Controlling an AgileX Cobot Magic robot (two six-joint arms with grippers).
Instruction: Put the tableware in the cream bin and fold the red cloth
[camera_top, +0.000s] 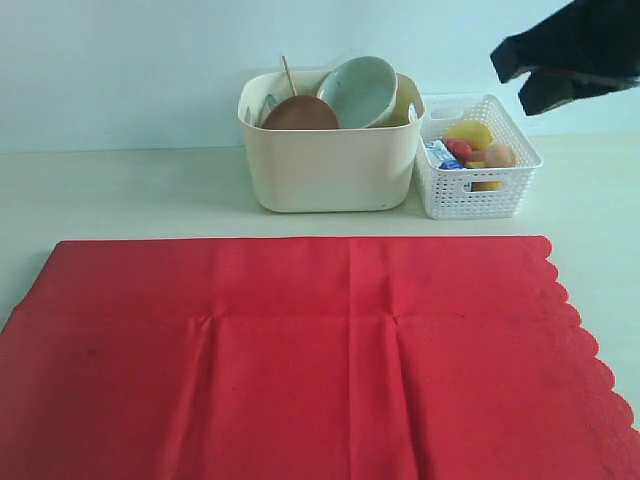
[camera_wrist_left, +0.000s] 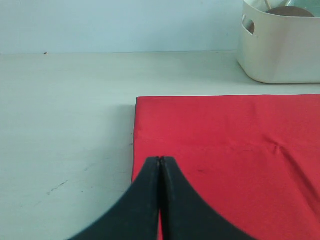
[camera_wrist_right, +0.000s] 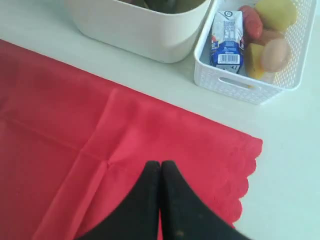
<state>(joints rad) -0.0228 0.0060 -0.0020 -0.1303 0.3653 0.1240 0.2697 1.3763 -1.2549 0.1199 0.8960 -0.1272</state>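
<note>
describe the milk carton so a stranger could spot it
Behind the red cloth stand two containers; go to the smaller white lattice basket, right of the cream bin in the exterior view. Inside, at the end nearest the bin, lies the milk carton: the only boxy item among rounded foods, blue and white with a barcode.

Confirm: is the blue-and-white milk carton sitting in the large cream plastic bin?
No, the blue-and-white milk carton lies in the white lattice basket beside the cream plastic bin.
</note>
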